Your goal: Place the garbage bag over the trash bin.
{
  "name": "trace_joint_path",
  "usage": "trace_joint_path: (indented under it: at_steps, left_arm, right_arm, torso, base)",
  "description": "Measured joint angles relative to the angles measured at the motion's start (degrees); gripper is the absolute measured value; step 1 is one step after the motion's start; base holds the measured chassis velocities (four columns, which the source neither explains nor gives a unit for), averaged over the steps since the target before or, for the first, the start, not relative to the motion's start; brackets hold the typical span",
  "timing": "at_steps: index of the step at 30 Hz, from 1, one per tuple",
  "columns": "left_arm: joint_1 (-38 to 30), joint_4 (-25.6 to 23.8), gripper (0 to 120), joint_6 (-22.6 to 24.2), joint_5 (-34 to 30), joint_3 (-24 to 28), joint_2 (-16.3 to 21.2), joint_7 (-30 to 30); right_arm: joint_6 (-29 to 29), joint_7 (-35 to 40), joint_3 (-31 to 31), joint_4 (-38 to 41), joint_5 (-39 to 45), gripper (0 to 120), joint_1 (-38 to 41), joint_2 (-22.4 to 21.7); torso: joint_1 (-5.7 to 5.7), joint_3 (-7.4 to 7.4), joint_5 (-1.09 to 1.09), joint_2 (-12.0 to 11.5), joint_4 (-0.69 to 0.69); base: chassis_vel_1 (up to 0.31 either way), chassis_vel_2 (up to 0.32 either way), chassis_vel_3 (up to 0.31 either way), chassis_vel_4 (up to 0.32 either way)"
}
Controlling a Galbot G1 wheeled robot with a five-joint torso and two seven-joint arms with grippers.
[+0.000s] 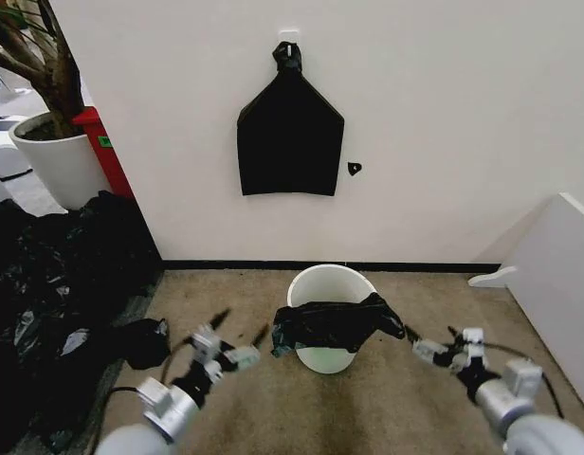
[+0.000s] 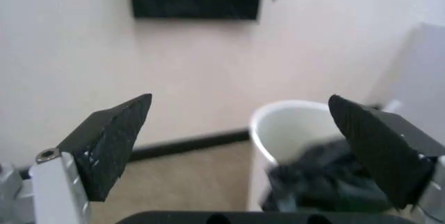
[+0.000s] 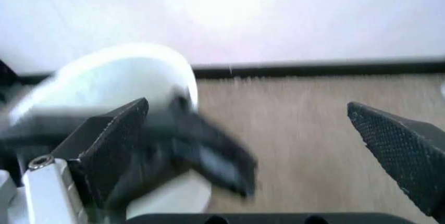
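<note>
The trash bin (image 1: 330, 282) is a small cream-white bucket standing on the carpet near the wall. The garbage bag (image 1: 335, 324), glossy black and wrinkled, lies draped across the bin's near rim and hangs down its front, with the far part of the opening uncovered. My left gripper (image 1: 243, 324) hovers open just left of the bag's edge, holding nothing. My right gripper (image 1: 429, 334) is open just right of the bag, apart from it. The left wrist view shows the open left gripper (image 2: 240, 99), the bin (image 2: 292, 125) and the bag (image 2: 326, 182). The right wrist view shows the open right gripper (image 3: 247, 104), the bin (image 3: 118, 75) and the bag (image 3: 212, 159).
A flat knotted black bag (image 1: 290, 137) hangs on the wall above the bin. A large heap of black film (image 1: 55, 284) covers the floor at left, with a small black lump (image 1: 145, 341) beside it. A white plant pot (image 1: 60, 166) stands far left. A white panel (image 1: 557, 275) slopes at right.
</note>
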Motion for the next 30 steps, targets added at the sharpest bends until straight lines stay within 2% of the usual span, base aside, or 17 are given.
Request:
trace_joint_path:
  at_steps: [1,3,4,7,11,13,14,16,17,19,21,22,25,26,27,29,30]
  left_arm:
    - [2.0,-2.3,100,1.0,-0.2,-3.1,-0.3,-0.3]
    - [2.3,-2.7,100,1.2,-0.3,-3.6,-0.4,-0.4]
    - [5.0,-5.4,100,2.6,-0.5,-7.6,-0.9,-0.9]
    - [8.9,-10.0,100,6.1,-0.5,-13.0,-2.2,-2.0]
    - [12.9,-13.7,100,9.8,-1.0,-16.0,-4.4,-5.0]
    - [14.1,-14.9,100,11.3,-2.0,-16.8,-5.4,-6.4]
    - [14.0,-15.0,100,11.8,-2.6,-16.9,-5.3,-6.8]
    - [13.6,-15.3,100,13.1,-3.6,-17.5,-5.0,-7.2]
    - [14.3,-15.5,100,13.4,-3.7,-18.7,-5.5,-7.1]
    - [14.8,-15.6,100,13.4,-3.8,-19.1,-5.9,-7.0]
    - [15.6,-15.7,100,13.3,-3.8,-20.4,-6.9,-7.0]
    - [15.6,-15.7,100,13.3,-3.7,-20.5,-7.1,-7.0]
    - [14.9,-15.7,100,13.6,-3.7,-20.5,-7.7,-7.1]
    - [14.9,-15.7,100,13.6,-3.7,-20.5,-7.7,-7.1]
    - [14.8,-15.7,100,13.7,-3.6,-20.4,-7.8,-7.1]
    - [14.9,-15.7,100,13.8,-3.6,-20.4,-7.9,-7.1]
    - [14.9,-15.7,100,13.9,-3.6,-20.4,-8.0,-7.1]
  right_arm:
    - [-1.9,0.2,-0.4,-0.1,1.9,100,3.4,-1.1]
    - [-2.2,0.3,-0.5,-0.2,2.2,100,4.0,-1.3]
    - [-5.5,0.7,-1.8,-1.1,3.9,100,8.1,-2.6]
    - [-10.0,-0.4,-3.4,-3.4,7.1,100,15.2,-5.2]
    - [-14.6,-1.8,-6.0,-5.9,7.4,100,21.8,-8.0]
    - [-16.9,-2.6,-7.2,-7.5,7.7,100,25.1,-9.0]
    - [-17.2,-3.0,-7.4,-8.0,7.7,100,25.8,-9.3]
    - [-17.5,-4.2,-8.3,-9.9,7.9,100,27.9,-10.3]
    - [-17.6,-5.9,-10.5,-12.6,8.2,100,31.2,-11.1]
    - [-17.6,-6.8,-11.7,-13.8,8.2,100,32.7,-11.4]
    - [-17.6,-12.2,-18.3,-19.3,7.9,100,39.9,-12.4]
    - [-17.6,-13.0,-19.7,-20.3,7.7,100,41.3,-12.4]
    - [-17.6,-16.2,-31.7,-28.1,6.9,100,52.7,-12.2]
    - [-17.6,-16.2,-31.7,-28.1,6.9,100,52.7,-12.2]
    - [-17.5,-17.6,-35.7,-31.0,6.1,100,56.5,-12.0]
    - [-17.4,-19.9,-41.2,-34.6,3.8,100,60.9,-11.6]
    - [-17.4,-20.5,-43.5,-35.9,3.1,100,62.8,-11.5]
  torso:
    - [0.00,0.00,0.01,0.0,0.02]
    - [0.00,0.00,0.01,0.0,0.02]
    - [0.00,0.00,-0.01,0.0,0.01]
    - [0.00,0.00,0.03,0.0,0.06]
    - [0.00,0.00,0.01,0.0,-0.03]
    - [0.00,0.00,0.02,0.0,0.06]
    - [0.00,0.00,0.01,0.0,0.07]
    - [0.00,0.00,-0.03,0.0,-0.05]
    - [0.00,0.00,-0.01,0.0,-0.04]
    - [0.00,0.00,0.01,0.0,-0.04]
    - [0.00,0.00,0.02,0.0,-0.01]
    - [0.00,0.00,0.02,0.0,0.01]
    - [0.00,0.01,-0.01,0.0,0.03]
    - [0.00,0.01,-0.01,0.0,0.03]
    - [0.00,0.01,0.03,0.0,0.04]
    - [0.00,0.01,-0.08,0.0,0.02]
    - [0.00,0.01,0.00,0.0,0.00]
  base:
    - [0.000,0.000,0.000,0.000]
    - [0.000,0.000,0.000,0.000]
    - [0.000,0.000,0.000,0.000]
    - [0.000,0.000,0.000,0.000]
    - [0.000,0.000,0.000,0.000]
    - [0.000,0.000,0.000,0.000]
    - [0.000,0.000,0.000,0.000]
    - [0.000,0.000,0.000,0.000]
    - [0.000,0.000,0.000,0.000]
    - [0.000,0.000,0.000,0.000]
    - [0.000,0.000,0.000,0.000]
    - [0.000,0.000,0.000,0.000]
    - [0.000,0.000,0.000,0.000]
    - [0.000,0.000,0.000,0.000]
    - [0.000,0.000,0.000,0.000]
    - [0.000,0.000,0.000,0.000]
    - [0.000,0.000,0.000,0.000]
